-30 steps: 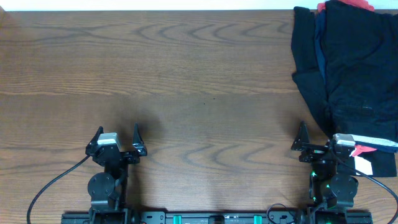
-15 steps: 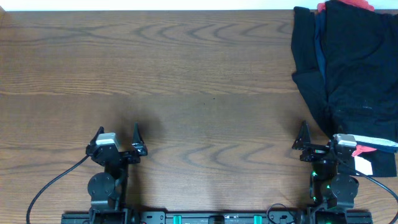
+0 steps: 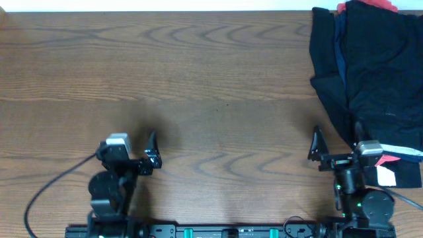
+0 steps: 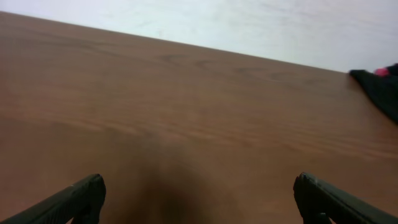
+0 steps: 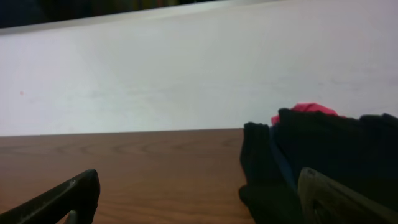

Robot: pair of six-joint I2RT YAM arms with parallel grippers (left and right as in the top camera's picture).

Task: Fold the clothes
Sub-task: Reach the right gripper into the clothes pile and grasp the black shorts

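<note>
The clothes (image 3: pixel 373 66) lie in a dark heap at the table's far right: black fabric over a navy piece, with a bit of red (image 3: pixel 344 6) at the back edge. My left gripper (image 3: pixel 129 144) stands open over bare wood at the front left, far from the heap. In the left wrist view its fingers (image 4: pixel 74 199) frame empty table, and the clothes (image 4: pixel 380 87) show only at the right edge. My right gripper (image 3: pixel 338 135) is open just in front of the heap's near corner. In the right wrist view the clothes (image 5: pixel 323 155) rise ahead of the right finger (image 5: pixel 329 196).
The wooden table (image 3: pixel 198 79) ends at a pale wall along the back. A white tag with red trim (image 3: pixel 388 173) lies beside the right arm's wrist. A black cable (image 3: pixel 49 195) loops from the left arm toward the front edge.
Both arms have begun to move. The left gripper has shifted slightly right and turned; the right gripper has edged forward toward the heap. Both stay open.
</note>
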